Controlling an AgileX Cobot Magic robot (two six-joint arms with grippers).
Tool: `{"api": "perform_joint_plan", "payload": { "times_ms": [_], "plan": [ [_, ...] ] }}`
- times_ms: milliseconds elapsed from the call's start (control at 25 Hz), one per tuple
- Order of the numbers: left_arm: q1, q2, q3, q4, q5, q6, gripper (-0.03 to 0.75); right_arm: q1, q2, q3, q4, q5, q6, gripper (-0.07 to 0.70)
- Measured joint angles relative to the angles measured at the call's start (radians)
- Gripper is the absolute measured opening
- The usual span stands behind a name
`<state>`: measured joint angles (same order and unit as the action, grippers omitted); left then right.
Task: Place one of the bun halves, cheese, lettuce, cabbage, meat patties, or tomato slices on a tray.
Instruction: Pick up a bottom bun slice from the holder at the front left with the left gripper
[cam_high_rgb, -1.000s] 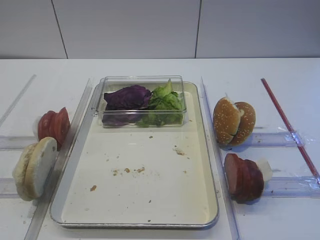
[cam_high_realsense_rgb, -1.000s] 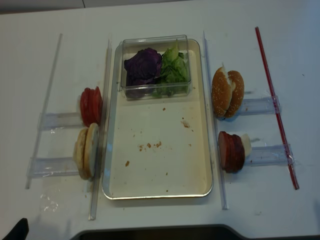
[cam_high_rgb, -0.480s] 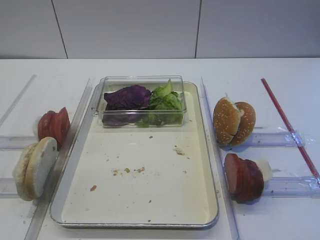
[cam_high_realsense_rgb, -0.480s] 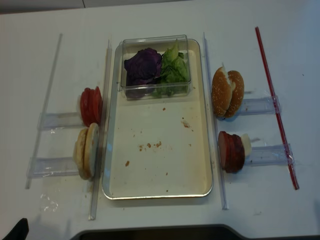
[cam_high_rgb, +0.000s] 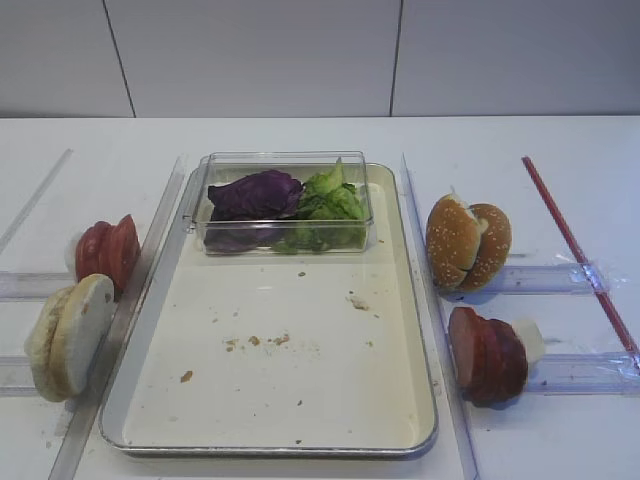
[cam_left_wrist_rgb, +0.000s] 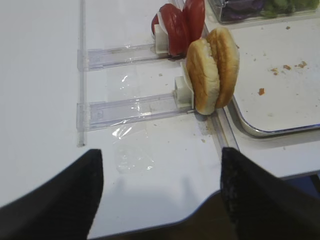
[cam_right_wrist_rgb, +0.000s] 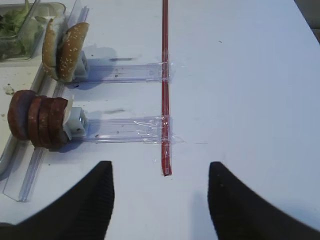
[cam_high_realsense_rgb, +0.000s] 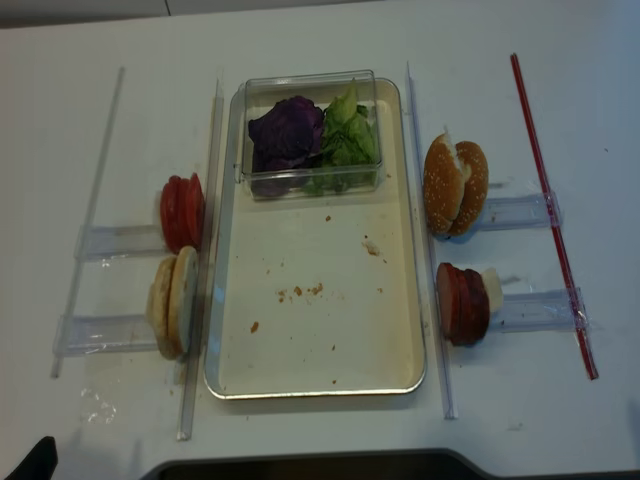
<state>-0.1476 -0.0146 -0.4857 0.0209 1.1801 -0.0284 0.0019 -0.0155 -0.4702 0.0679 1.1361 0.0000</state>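
Bun halves (cam_left_wrist_rgb: 212, 70), pale and seedless, stand on edge as a pair just ahead of the left gripper (cam_left_wrist_rgb: 160, 200) and slightly to its right, leaning against a small white block at the end of a clear plastic rail (cam_left_wrist_rgb: 130, 107). The left gripper's dark fingers (cam_left_wrist_rgb: 60, 200) are spread wide apart, nothing between them, hovering over bare white table short of the rail. Right of the buns, touching distance from them, runs the silvery rim of the cream tray (cam_left_wrist_rgb: 260, 131), its floor scattered with crumbs. Beyond the buns, further from that gripper, the tomato slices (cam_left_wrist_rgb: 180, 22) stand in a row on a second rail. Farthest out, a clear plastic box (cam_high_rgb: 285, 205) sits on the tray's far end, holding purple cabbage (cam_high_rgb: 252, 195) beside green lettuce (cam_high_rgb: 328, 205).

On the other side, the right gripper (cam_right_wrist_rgb: 160, 200) also has its fingers (cam_right_wrist_rgb: 85, 205) spread, holding nothing. Ahead and to its left the dark meat patties (cam_right_wrist_rgb: 37, 122) stand stacked on edge against a white block; past them, two sesame-seeded buns (cam_right_wrist_rgb: 62, 50) do the same. A red strip (cam_right_wrist_rgb: 165, 85) runs straight away from this gripper, crossing both rails.
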Motion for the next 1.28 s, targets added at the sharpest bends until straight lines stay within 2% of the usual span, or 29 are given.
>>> {"api": "perform_joint_plan", "payload": {
  "times_ms": [240,360,720,1120,1280],
  "plan": [
    [0.000,0.000,0.000,0.000,0.001,0.000,0.471,0.000,0.000,0.000,0.000,0.000,0.000,0.430],
    [0.000,0.038,-0.015,0.000,0.023,0.002,0.471,0.000,0.000,0.000,0.000,0.000,0.000,0.430],
    [0.000,0.365,-0.151,0.000,0.083,-0.009,0.471,0.000,0.000,0.000,0.000,0.000,0.000,0.430],
    [0.000,0.791,-0.383,-0.006,0.077,-0.039,0.438,0.000,0.000,0.000,0.000,0.000,0.000,0.430],
    [0.000,0.921,-0.442,-0.074,0.073,-0.046,0.433,0.000,0.000,0.000,0.000,0.000,0.000,0.430]
  ]
}}
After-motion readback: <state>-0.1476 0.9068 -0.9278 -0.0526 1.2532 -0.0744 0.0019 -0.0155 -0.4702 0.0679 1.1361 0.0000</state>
